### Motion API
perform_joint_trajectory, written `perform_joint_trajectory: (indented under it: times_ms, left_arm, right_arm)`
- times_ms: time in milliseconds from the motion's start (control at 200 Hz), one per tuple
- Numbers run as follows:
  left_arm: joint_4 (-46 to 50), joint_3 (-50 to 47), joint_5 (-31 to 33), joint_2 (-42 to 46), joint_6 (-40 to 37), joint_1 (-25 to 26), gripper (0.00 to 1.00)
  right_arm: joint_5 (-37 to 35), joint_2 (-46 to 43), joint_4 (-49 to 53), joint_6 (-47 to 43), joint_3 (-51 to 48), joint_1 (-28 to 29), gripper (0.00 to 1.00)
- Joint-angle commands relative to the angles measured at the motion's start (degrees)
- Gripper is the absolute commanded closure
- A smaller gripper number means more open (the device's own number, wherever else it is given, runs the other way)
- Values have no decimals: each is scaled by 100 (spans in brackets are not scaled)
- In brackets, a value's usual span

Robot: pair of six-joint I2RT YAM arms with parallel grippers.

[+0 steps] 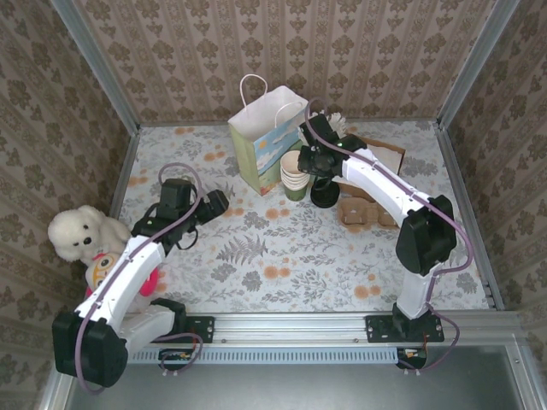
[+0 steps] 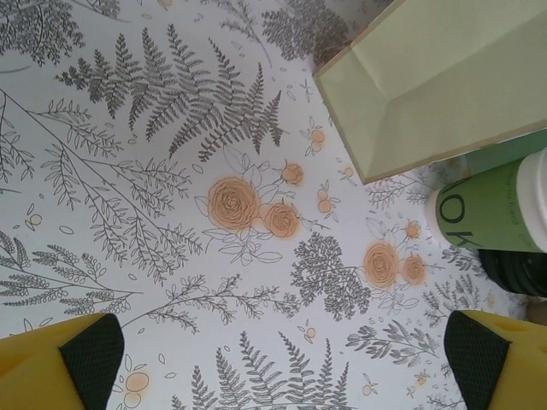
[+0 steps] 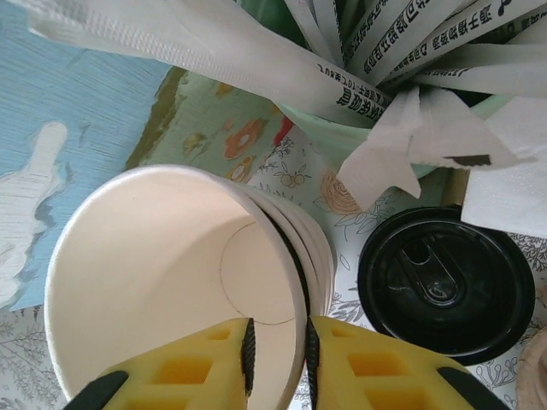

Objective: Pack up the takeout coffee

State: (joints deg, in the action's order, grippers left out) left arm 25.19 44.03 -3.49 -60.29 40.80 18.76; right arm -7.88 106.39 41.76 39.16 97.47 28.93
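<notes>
A stack of lidless cream-lined green cups (image 3: 171, 273) stands beside the paper bag (image 1: 265, 141). My right gripper (image 3: 278, 329) hangs over the stack (image 1: 295, 175) with its jaws narrowed onto the top cup's wall, one finger inside and one outside. A round black lid (image 3: 444, 282) sits just right of the stack on a low black pile (image 2: 517, 273). The takeout coffee itself is out of view. My left gripper (image 2: 286, 342) hovers wide open over the bare flowered tablecloth, left of the bag and the stack's green side (image 2: 487, 209).
A pale-green cup of wrapped white sticks (image 3: 367, 128) stands behind the stack. A brown cardboard cup carrier (image 1: 363, 209) lies to the right of the lid. A white plush toy (image 1: 81, 235) sits at the left edge. Wallpapered walls enclose the table.
</notes>
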Motion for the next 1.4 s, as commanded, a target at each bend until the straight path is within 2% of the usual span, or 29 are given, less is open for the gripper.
perform_joint_trajectory:
  times_ms: [0, 110, 410, 675, 955, 1200, 1310, 1395]
  left_arm:
    - [178, 280, -100, -102, -253, -24, 0]
    - [187, 393, -182, -207, -380, -48, 0]
    - [221, 689, -306, -443, -503, -81, 0]
    - [212, 771, -494, -458, -574, -110, 0]
    - [328, 896, -601, -378, -757, -206, 0]
    - [134, 877, -618, -245, -836, -251, 0]
    - [95, 819, -470, -114, -748, -268, 0]
    - [73, 734, -373, 26, -684, -284, 0]
  right_arm:
    - [-235, 73, 254, -61, 169, 43, 79]
    - [-271, 40, 248, -126, 200, 54, 87]
    - [-425, -27, 532, -375, 438, 52, 100]
    - [-570, -235, 611, -596, 663, 53, 100]
    - [-606, -1035, 531, -903, 542, 120, 100]
    - [-449, -2042, 126, -1243, -235, 387, 100]
    - [-412, -2530, -216, -1630, -833, 718, 100]
    - [-469, -2632, -133, -1578, -1129, 944, 100]
